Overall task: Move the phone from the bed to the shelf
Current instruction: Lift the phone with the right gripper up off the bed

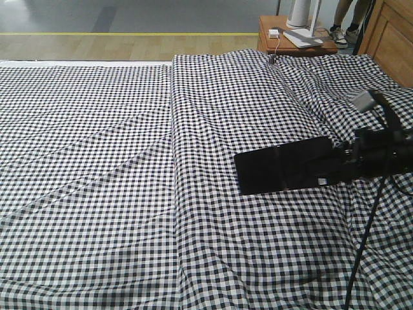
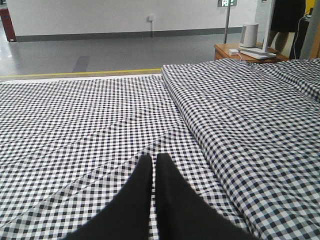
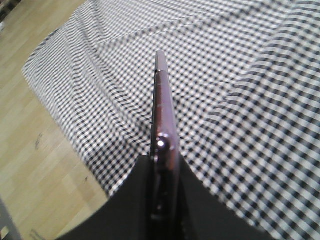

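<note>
Black-and-white gingham covers the wide bed (image 1: pixel 116 161) across the front view. The phone (image 1: pixel 284 166) is seen there as a flat black slab, grasped by one short end in the right tool (image 1: pixel 326 173) and apparently lifted just clear of the sheet. A small wooden nightstand (image 1: pixel 293 40) stands beyond the far corner. In the left wrist view the left tool (image 2: pixel 153 161) is shown with its two dark fingers clenched together on nothing, low over the bed (image 2: pixel 90 115), and no phone is in sight. In the right wrist view the phone (image 3: pixel 162 100) is seen edge-on, its pinkish rim pinched between the fingers (image 3: pixel 135 200) of the right tool (image 3: pixel 162 161), with wooden floor (image 3: pixel 40 125) past the bed's edge. The pinch itself is shown only here; how far the phone juts out unsupported is shown only from the front. The shelf is seen in no view. Since a glossy body is gripped at one end alone, it could pivot or slide out during the carry, and a jolt could send it to the floor.
</note>
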Available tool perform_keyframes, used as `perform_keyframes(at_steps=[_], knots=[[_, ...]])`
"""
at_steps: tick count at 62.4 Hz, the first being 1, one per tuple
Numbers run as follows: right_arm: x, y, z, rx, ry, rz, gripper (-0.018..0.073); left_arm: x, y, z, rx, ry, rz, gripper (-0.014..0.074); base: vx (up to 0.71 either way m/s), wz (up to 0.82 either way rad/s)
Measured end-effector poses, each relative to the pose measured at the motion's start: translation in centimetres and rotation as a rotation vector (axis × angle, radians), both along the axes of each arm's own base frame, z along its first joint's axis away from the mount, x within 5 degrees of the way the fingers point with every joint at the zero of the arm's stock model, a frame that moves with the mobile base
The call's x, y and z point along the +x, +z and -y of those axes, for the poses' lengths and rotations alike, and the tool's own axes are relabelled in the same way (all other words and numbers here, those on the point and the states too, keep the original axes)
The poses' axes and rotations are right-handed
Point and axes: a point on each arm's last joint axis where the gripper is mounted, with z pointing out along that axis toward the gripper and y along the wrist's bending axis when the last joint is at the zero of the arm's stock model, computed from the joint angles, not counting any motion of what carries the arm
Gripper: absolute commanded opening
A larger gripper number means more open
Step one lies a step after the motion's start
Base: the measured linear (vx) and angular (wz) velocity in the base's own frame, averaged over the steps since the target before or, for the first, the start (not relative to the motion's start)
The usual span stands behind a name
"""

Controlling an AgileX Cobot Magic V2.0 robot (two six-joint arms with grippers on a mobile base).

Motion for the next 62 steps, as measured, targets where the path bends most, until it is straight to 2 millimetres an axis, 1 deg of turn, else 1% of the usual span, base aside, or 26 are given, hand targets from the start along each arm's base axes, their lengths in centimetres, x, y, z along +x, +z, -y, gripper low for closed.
perform_keyframes(at_steps=[22, 32, 44, 62], knots=[[-2.0, 2.2, -6.0, -0.001, 0.16, 0.001, -0.0004, 0.0, 0.0, 0.0, 0.0, 0.0, 0.0, 0.0001, 0.0, 0.0], [-3.4, 3.5, -8.1, 0.002, 0.219, 0.021, -0.0004, 0.0, 0.0, 0.0, 0.0, 0.0, 0.0, 0.0001, 0.0, 0.0], [-5.2, 5.6, -9.1, 0.016, 0.238, 0.041, -0.0004, 0.0, 0.0, 0.0, 0.0, 0.0, 0.0, 0.0001, 0.0, 0.0], [-7.8, 8.7, -9.2, 0.035, 0.224, 0.1, -0.0004, 0.0, 0.0, 0.0, 0.0, 0.0, 0.0, 0.0001, 0.0, 0.0]])
